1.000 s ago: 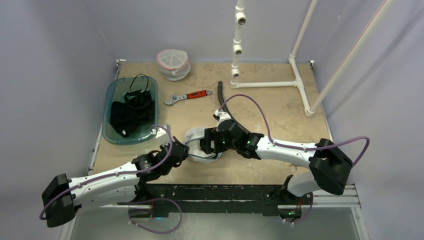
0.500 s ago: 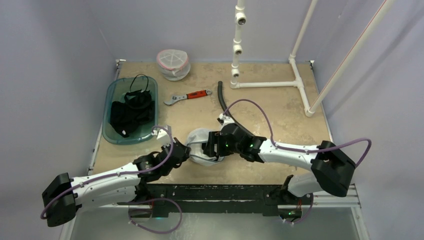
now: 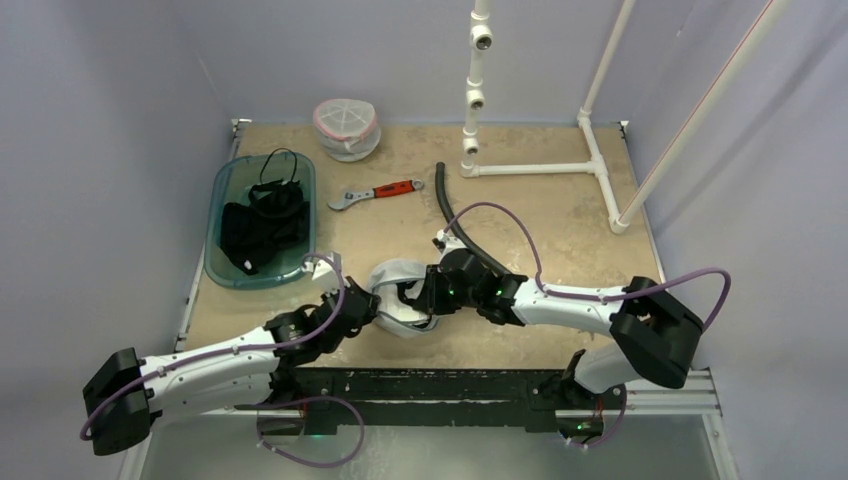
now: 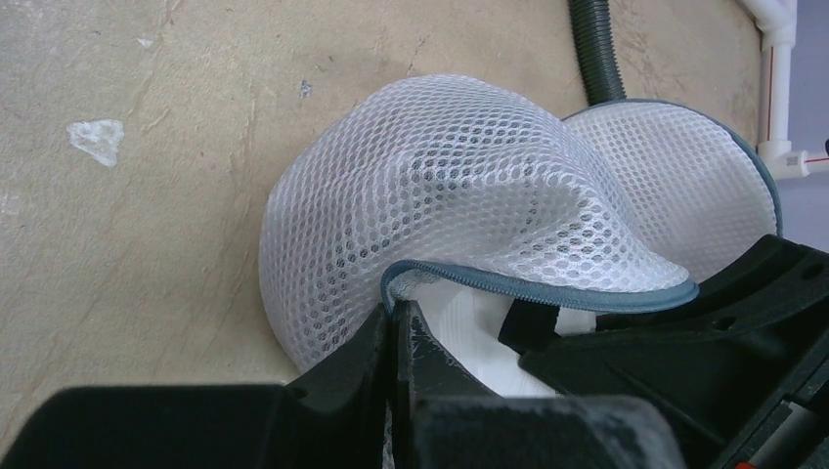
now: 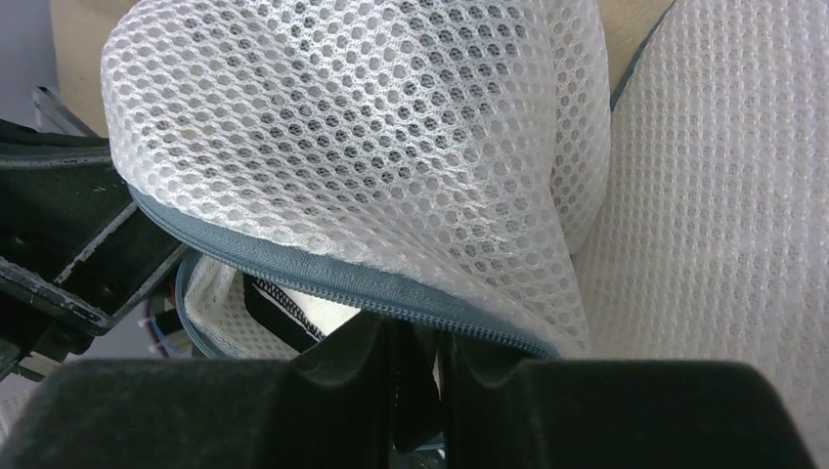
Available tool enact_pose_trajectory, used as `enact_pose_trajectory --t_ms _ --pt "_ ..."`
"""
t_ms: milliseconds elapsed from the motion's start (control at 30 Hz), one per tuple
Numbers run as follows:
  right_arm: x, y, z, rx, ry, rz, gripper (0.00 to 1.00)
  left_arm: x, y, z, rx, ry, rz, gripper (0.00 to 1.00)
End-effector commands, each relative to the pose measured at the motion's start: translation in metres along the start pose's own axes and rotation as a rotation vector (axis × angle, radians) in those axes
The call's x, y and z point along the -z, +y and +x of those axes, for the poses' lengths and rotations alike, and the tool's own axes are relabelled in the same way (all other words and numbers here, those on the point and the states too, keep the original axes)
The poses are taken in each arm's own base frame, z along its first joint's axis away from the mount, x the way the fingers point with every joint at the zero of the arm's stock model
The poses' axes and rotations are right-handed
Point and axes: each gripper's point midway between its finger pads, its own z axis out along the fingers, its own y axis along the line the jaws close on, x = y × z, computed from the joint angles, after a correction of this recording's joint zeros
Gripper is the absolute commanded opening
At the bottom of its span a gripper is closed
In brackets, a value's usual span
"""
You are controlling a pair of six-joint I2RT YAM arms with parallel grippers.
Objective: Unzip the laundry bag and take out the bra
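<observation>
Tan bench [image 3: 540,200], near edge, centre: the bag [image 3: 395,275] lies part unzipped with the bra [image 4: 464,327] inside. Left gripper [image 4: 396,337] is clenched on the bag's rim. Right gripper [image 5: 420,366] has just narrowed inside the opening; on what, cannot tell. Extraction looks imminent.

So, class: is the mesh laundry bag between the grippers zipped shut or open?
Open, at least partly: on the laundry bag the zipper edge gapes, showing white fabric inside.

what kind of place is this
Probably a robot test cell, not a home: left arm and right arm bolted to a worn table, a PVC pipe frame, plain walls around.
</observation>
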Motion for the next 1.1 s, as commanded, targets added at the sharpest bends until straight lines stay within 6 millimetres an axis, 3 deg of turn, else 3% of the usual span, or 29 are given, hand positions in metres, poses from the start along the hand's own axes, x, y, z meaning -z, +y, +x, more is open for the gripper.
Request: enact_pose_trajectory --t_ms 0,100,267,500,800,967,1067 --pt "0.003 0.012 -0.007 -0.009 -0.027 -0.046 0.13 0.0 0.0 0.003 0.02 0.01 0.009 0.0" --pt "0.009 0.017 -0.011 0.004 -0.042 -0.061 0.0 0.001 0.001 0.001 0.023 0.006 0.004 0.0" --pt "0.029 0.031 -0.021 0.04 -0.073 -0.113 0.0 0.005 0.006 -0.007 0.018 -0.022 -0.023 0.0" --pt "0.07 0.07 -0.035 0.141 -0.086 -0.293 0.0 0.011 0.012 -0.027 -0.013 -0.089 -0.089 0.0" --pt "0.116 0.091 -0.051 0.154 -0.167 -0.506 0.0 0.015 0.01 -0.04 -0.028 -0.13 -0.107 0.0" --pt "0.14 0.11 -0.048 0.222 -0.179 -0.668 0.0 0.013 0.003 -0.038 -0.038 -0.113 -0.103 0.0" --pt "0.14 0.115 -0.053 0.282 -0.197 -0.677 0.0 0.012 -0.011 -0.04 -0.02 -0.109 -0.07 0.0"
